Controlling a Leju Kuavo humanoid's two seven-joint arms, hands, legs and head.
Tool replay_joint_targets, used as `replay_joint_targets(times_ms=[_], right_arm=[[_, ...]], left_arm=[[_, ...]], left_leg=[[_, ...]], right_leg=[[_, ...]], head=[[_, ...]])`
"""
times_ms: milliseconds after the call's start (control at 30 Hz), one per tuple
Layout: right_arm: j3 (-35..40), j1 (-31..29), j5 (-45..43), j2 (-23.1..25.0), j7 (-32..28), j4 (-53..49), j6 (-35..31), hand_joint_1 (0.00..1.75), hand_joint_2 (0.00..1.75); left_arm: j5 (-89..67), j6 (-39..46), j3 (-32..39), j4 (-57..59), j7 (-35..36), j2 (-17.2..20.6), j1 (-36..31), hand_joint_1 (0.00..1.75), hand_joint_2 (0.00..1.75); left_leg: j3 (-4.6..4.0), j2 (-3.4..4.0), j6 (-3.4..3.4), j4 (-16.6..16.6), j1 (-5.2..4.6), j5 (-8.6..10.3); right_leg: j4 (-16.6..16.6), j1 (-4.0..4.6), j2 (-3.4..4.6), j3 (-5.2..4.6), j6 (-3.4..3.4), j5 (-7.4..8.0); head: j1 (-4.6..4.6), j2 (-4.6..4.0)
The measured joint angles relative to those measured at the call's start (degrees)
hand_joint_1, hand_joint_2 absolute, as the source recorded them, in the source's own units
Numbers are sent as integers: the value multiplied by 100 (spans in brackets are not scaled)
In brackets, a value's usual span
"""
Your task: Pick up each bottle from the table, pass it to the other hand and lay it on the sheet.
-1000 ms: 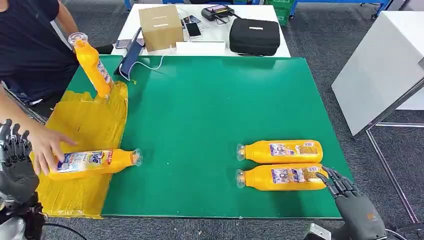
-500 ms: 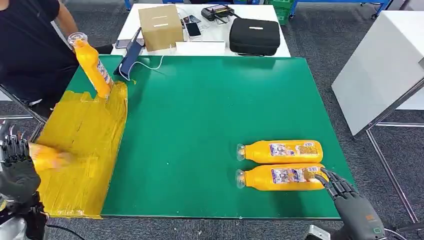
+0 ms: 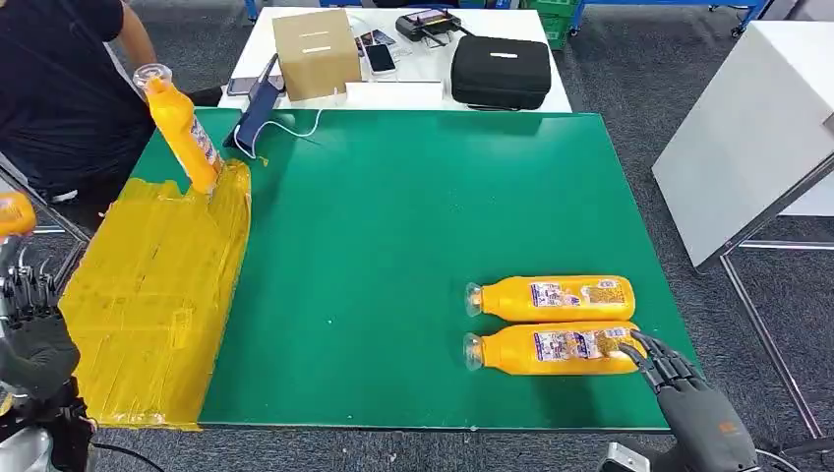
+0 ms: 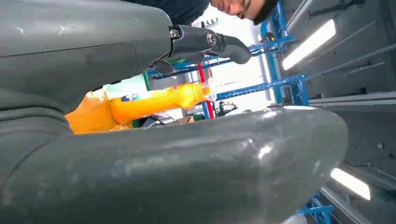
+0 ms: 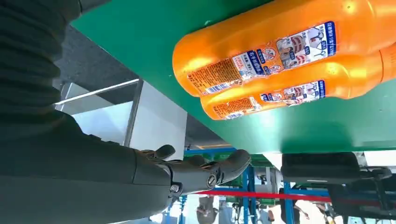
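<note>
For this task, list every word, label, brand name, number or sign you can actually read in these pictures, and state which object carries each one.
No text can be read with certainty.
Near bottle: printed label with pictograms and a barcode, too small and turned to read.
Far bottle: same kind of label, too small.
Upright bottle: label blurred.
Cardboard box: no legible print.
Black case: no visible lettering.
</note>
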Motion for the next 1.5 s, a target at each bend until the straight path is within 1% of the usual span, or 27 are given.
replay_joint_targets(times_ms=[167,200,233,267,300,333,367,400,433,633,1133,1167,1200,1233,1267,1300,1500], right_arm=[[0,-2,-2,0,20,2,37,0,175],[13,-126,-22,7,139,75,254,0,175],[61,-493,-9,24,190,323,482,0,175],[171,-983,33,68,181,800,522,0,175],[267,-1365,55,109,168,1226,511,0,175],[346,-1611,61,129,140,1546,487,0,175],[429,-1771,61,142,111,1765,465,0,175],[496,-1895,50,164,105,1938,448,0,175],[536,-1965,35,177,107,2044,444,0,175],[651,-2071,-31,184,184,2326,448,0,175],[826,-2105,-46,138,205,2505,479,2,175],[846,-2106,-22,127,205,2511,509,101,175],[877,-2107,2,105,216,2520,529,161,175],[916,-2114,15,72,223,2527,555,173,175],[972,-2127,42,31,238,2533,575,171,175],[1032,-2140,61,-20,254,2542,597,175,175],[1463,-2315,151,-405,450,2667,754,175,175]], left_arm=[[20,-57,0,0,13,-5,-1,0,0],[161,-362,-15,-2,130,-15,-19,0,0],[324,-699,-66,-2,283,-46,-49,0,0],[365,-877,-195,-2,405,-83,-145,0,0],[378,-832,-377,-2,497,-110,-250,0,0],[429,-767,-576,-7,525,-136,-333,0,0],[457,-741,-742,-18,544,-155,-369,0,0],[507,-697,-842,-22,549,-155,-371,0,0],[547,-680,-885,-22,549,-153,-371,0,0],[660,-684,-1045,-24,542,-136,-369,0,0],[686,-699,-1117,-24,557,-136,-372,0,0],[689,-699,-1128,-24,564,-136,-372,0,0],[697,-697,-1152,-24,573,-136,-373,0,0],[702,-695,-1176,-24,575,-136,-375,0,0],[708,-695,-1196,-24,577,-136,-379,0,0],[717,-695,-1211,-22,577,-136,-386,0,0],[743,-699,-1298,33,579,-133,-504,0,0]], left_leg=[[0,0,0,-1,0,0],[0,7,0,-1,2,0],[-1,24,0,-1,8,0],[-2,41,4,0,6,4],[-1,49,12,1,-2,10],[2,49,25,0,-11,20],[4,30,25,0,-11,20],[2,27,25,1,-13,20],[-6,25,28,2,-17,27],[-15,18,25,3,-15,25],[-27,17,26,2,-16,23],[-27,17,26,2,-16,23],[-27,17,26,2,-16,23],[-27,17,26,2,-16,23],[-27,18,26,2,-16,23],[-27,20,26,2,-16,23],[-15,20,26,3,-15,22]], right_leg=[[0,0,0,0,-1,-1],[0,2,4,-1,-1,1],[0,11,13,-10,-9,11],[-2,9,28,-22,-10,24],[-2,-2,34,-28,-12,29],[-2,-10,33,-50,-8,27],[-2,-9,25,-57,1,21],[-2,-10,22,-43,6,24],[-1,-16,20,-9,18,32],[2,-13,9,-10,24,28],[1,-15,9,-23,21,23],[1,-15,9,-23,21,23],[1,-15,8,-23,21,23],[1,-15,8,-23,21,23],[1,-14,9,-23,21,23],[1,-14,10,-24,21,23],[-1,-14,10,-25,21,23]], head=[[0,0],[0,0],[0,0],[2,0],[-4,0],[2,0],[7,0],[13,0],[0,0],[4,0],[4,0],[4,0],[4,0],[4,0],[6,0],[4,0],[7,0]])
